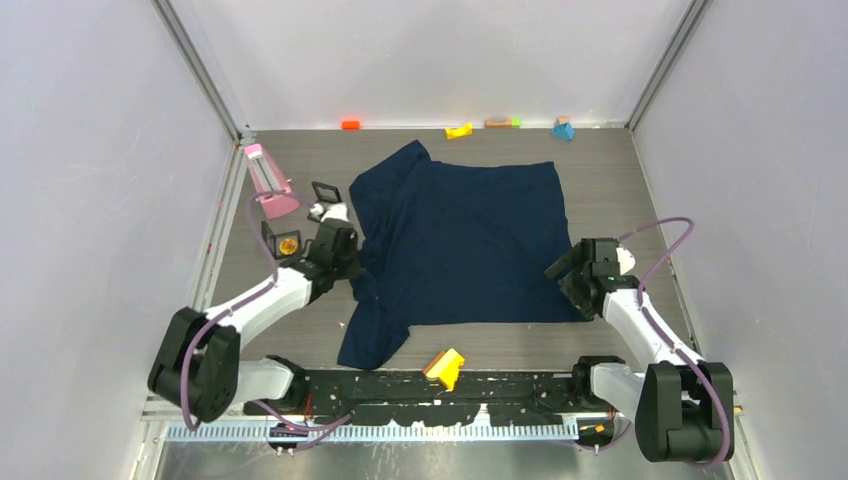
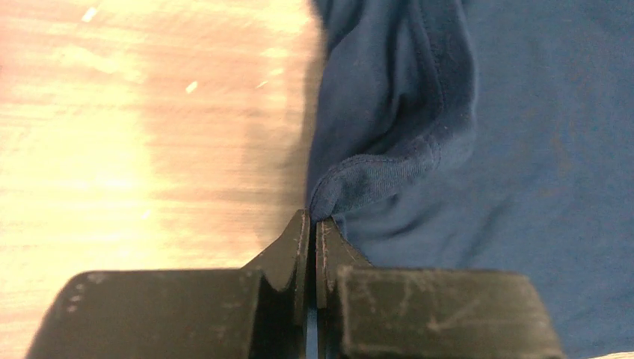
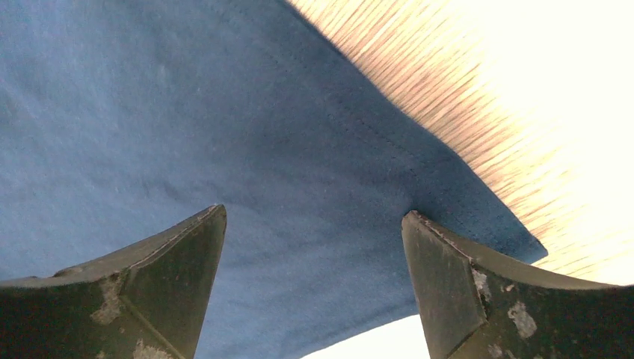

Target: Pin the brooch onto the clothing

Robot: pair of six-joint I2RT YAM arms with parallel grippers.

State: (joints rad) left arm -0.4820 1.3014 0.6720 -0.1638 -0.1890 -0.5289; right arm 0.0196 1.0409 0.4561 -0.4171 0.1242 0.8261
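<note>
Top external view: the navy T-shirt [image 1: 470, 240] lies spread on the worktop [image 1: 600, 180]. The brooch [image 1: 289, 245] isn't on it yet, it sits in a little black stand [image 1: 270, 240] just left of the shirt, right by the left arm.
Left gripper [image 2: 314, 221]: jaws clenched on a ridge of hem at the shirt's left edge, only a sliver of cloth by the look of it.
Right gripper [image 3: 314, 247]: jaws released, wide apart over the shirt's near right corner, grasping nothing.
Slip risk: a nip that thin could let go as soon as the left arm pulls, imo.
Bunching risk: with the right side not pinned down, a tug probably drags and wrinkles the whole shirt.
Knock risk: a sideways swing of the left arm could tip the stand.
</note>
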